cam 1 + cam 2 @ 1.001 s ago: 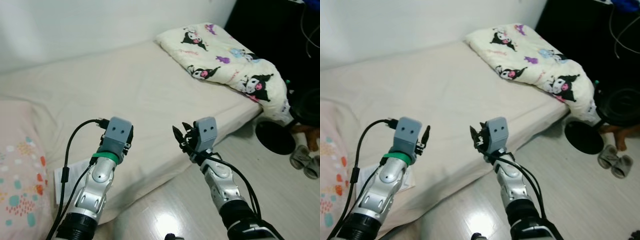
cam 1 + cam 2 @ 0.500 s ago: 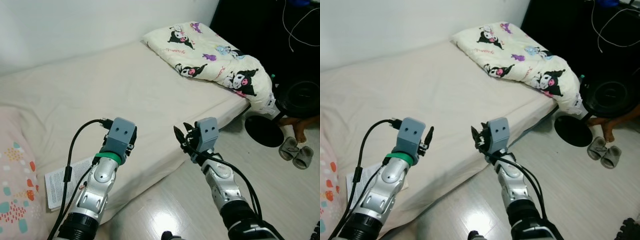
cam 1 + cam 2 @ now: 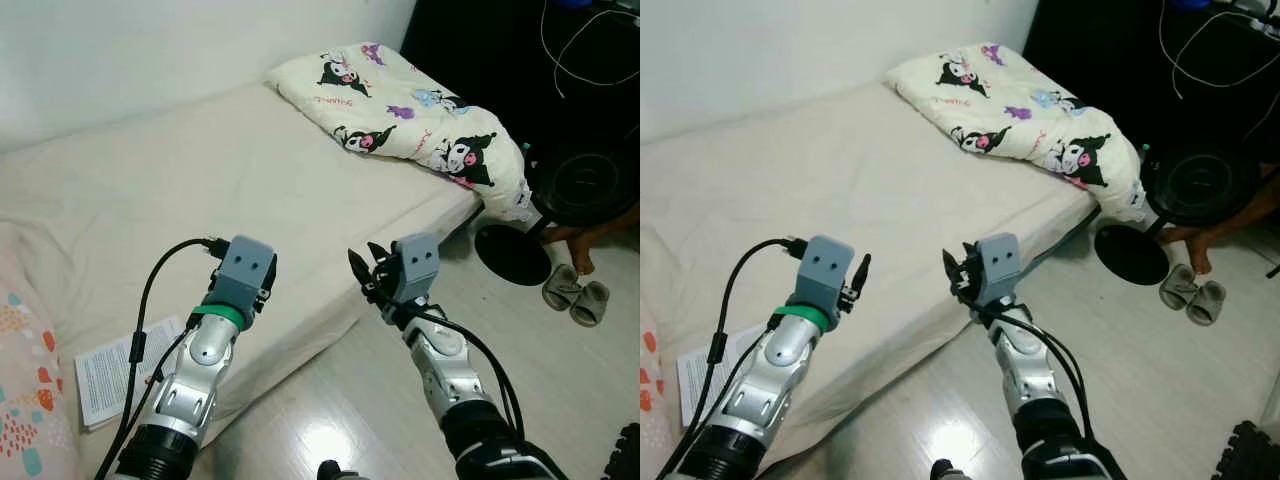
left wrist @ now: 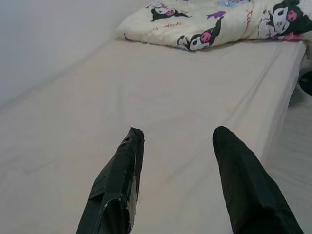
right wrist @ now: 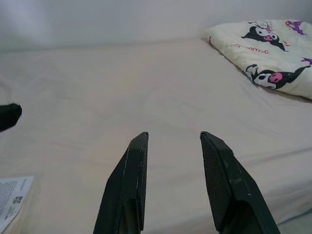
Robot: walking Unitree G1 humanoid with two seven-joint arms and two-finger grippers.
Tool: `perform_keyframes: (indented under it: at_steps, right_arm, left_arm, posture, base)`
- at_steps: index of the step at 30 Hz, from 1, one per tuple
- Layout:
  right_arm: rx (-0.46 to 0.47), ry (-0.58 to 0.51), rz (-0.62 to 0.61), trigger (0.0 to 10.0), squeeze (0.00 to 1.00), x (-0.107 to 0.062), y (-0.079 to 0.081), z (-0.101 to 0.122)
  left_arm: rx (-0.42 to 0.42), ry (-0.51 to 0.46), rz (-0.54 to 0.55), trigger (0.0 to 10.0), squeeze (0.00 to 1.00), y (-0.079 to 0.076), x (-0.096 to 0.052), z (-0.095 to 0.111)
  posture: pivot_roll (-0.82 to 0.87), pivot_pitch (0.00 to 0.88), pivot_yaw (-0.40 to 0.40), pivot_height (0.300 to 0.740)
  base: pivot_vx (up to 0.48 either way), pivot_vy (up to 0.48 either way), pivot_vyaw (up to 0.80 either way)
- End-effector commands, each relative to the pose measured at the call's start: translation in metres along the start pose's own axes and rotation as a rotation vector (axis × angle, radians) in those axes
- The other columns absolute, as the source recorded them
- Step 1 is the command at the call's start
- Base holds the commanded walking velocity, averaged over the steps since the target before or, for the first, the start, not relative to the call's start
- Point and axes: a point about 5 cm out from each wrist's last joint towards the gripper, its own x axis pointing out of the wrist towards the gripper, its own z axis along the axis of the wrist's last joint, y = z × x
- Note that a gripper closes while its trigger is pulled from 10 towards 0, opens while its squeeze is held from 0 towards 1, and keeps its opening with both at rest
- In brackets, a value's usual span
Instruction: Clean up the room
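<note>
Both arms are held out over the near edge of a bed (image 3: pixel 200 170) with a beige sheet. My left gripper (image 4: pixel 178 134) is open above the bare sheet, holding nothing. My right gripper (image 3: pixel 364 262) hovers by the bed's edge, also open and holding nothing. A folded cream blanket with cartoon prints (image 3: pixel 400 105) lies at the far right end of the bed. A printed paper leaflet (image 3: pixel 110 370) rests on the sheet near the left arm. A pair of grey slippers (image 3: pixel 575 295) lies on the floor to the right.
A pink patterned cover (image 3: pixel 25 400) lies at the left border. Right of the bed stand a black round base (image 3: pixel 510 255), a black fan-like disc (image 3: pixel 590 185) and a person's bare leg. Cables hang in the dark corner. Pale floor runs along the bed.
The whole view has swung to the right, so the bed and blanket sit further left and more floor shows. Both arms keep the same pose with fingers open.
</note>
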Motion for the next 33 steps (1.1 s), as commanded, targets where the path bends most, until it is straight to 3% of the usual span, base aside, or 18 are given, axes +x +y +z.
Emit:
perform_keyframes:
  at_steps: [1, 11, 21, 27, 33]
  right_arm:
    - [0.009, 0.001, -0.021, 10.0, 0.0, -0.004, -0.003, -0.003]
    - [0.002, -0.004, -0.009, 10.0, 0.0, -0.003, 0.0, -0.001]
    - [-0.008, -0.027, -0.033, 10.0, 0.0, -0.001, -0.008, 0.006]
    - [0.001, -0.011, 0.002, 10.0, 0.0, -0.002, 0.002, 0.0]
    - [-0.007, 0.003, 0.006, 10.0, 0.0, -0.004, -0.001, -0.002]
  left_arm:
    - [-0.004, 0.002, -0.017, 10.0, 0.0, -0.003, 0.0, -0.002]
    - [-0.011, 0.008, -0.019, 10.0, 0.0, -0.006, -0.004, -0.005]
    - [0.005, -0.004, -0.051, 10.0, 0.0, -0.009, 0.003, -0.002]
    - [-0.007, 0.014, -0.016, 10.0, 0.0, -0.002, -0.005, -0.009]
    - [-0.027, 0.024, -0.023, 10.0, 0.0, -0.011, -0.008, -0.011]
  posture:
    - [0.01, 0.013, -0.066, 0.723]
    - [0.02, 0.0, -0.064, 0.723]
    - [0.02, 0.0, -0.053, 0.723]
    - [0.01, 0.001, -0.076, 0.723]
    - [0.01, 0.003, -0.087, 0.723]
  base:
    - [0.0, 0.0, 0.0]
    - [0.0, 0.0, 0.0]
    - [0.0, 0.0, 0.0]
    - [0.0, 0.0, 0.0]
    - [0.0, 0.0, 0.0]
